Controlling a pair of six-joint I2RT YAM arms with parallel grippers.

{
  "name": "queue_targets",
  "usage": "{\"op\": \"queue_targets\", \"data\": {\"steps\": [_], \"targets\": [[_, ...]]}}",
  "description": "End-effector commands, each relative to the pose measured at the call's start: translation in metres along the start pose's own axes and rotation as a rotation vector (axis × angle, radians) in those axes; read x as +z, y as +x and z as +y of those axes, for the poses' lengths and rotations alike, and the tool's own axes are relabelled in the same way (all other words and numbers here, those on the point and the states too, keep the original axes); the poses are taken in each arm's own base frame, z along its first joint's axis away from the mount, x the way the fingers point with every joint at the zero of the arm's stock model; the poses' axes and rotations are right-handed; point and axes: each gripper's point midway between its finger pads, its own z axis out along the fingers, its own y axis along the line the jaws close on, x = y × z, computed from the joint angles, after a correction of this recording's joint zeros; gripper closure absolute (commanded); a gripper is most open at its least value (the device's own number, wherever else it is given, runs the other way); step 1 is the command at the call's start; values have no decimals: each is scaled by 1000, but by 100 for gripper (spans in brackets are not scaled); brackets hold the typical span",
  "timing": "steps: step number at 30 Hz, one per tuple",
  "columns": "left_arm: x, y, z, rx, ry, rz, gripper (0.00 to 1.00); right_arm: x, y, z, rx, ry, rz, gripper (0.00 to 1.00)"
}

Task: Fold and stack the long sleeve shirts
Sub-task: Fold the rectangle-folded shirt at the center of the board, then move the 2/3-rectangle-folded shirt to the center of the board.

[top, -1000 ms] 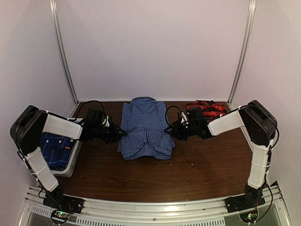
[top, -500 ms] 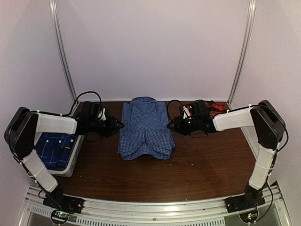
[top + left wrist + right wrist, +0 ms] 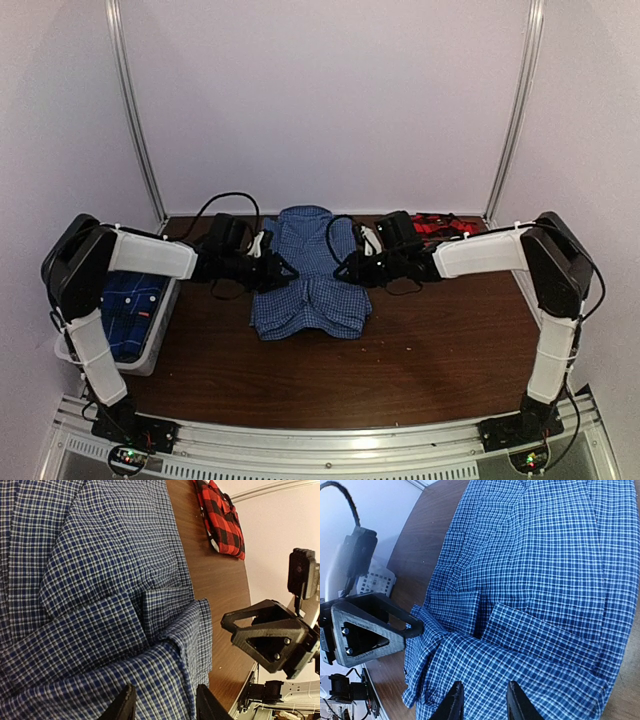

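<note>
The blue-and-white gingham shirt [image 3: 310, 278] lies partly folded at the table's middle back, sleeves folded across its lower part. My left gripper [image 3: 284, 272] is over its left side and my right gripper [image 3: 346, 268] is over its right side, facing each other. In the left wrist view the left gripper [image 3: 165, 707] is open just above the folded sleeve cloth [image 3: 115, 590]. In the right wrist view the right gripper [image 3: 484, 702] is open over the same shirt [image 3: 545, 580]. The red-and-black plaid shirt [image 3: 440, 225] lies at the back right. The darker blue plaid shirt [image 3: 128, 310] lies in a bin.
A light grey bin [image 3: 150, 352] stands at the table's left edge. Brown table [image 3: 400, 360] shows in front of the shirt. White walls and metal posts close the back. The red shirt also shows in the left wrist view [image 3: 222, 520].
Both grippers have moved inward from the shirt's left and right edges, and now reach over the cloth.
</note>
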Motion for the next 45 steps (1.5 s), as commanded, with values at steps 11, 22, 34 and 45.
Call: {"op": "queue_targets", "data": {"steps": [11, 22, 34, 45], "targets": [[44, 31, 54, -8, -60, 148, 62, 40, 43, -53, -40, 170, 123, 69], [19, 84, 56, -34, -87, 210, 62, 11, 104, -56, -52, 223, 202, 69], [-9, 104, 24, -16, -60, 200, 61, -31, 115, -25, -44, 174, 177, 67], [-67, 117, 15, 9, -123, 170, 56, -71, 127, -8, -21, 138, 156, 56]]}}
